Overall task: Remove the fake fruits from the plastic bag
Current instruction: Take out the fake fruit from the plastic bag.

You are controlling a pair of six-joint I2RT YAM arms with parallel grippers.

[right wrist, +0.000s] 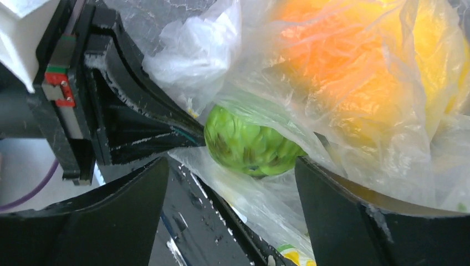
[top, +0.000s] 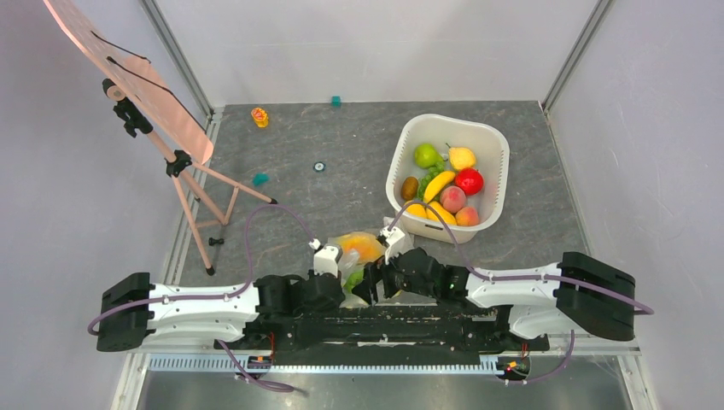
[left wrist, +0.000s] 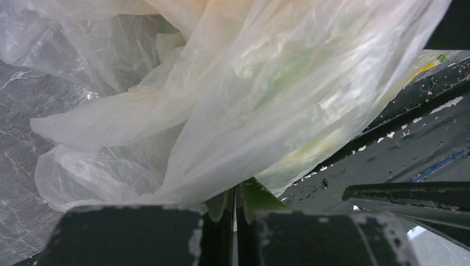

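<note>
Green bumpy fruit (right wrist: 249,143) between the wide-apart fingers of the right gripper (right wrist: 231,169)
Left gripper (left wrist: 235,198) is closed, pinching the plastic bag (left wrist: 221,100) just ahead

Thin, crinkly, see-through plastic bag (left wrist: 221,100) slumped in loose folds at near centre. Inside, toward the far side, a large glossy orange-yellow fruit (right wrist: 354,72), blurred behind the film. Just nearer, a small bumpy green fruit (right wrist: 249,145), scaly, partly bare between plastic layers, close against the orange one's wrapping.
</note>
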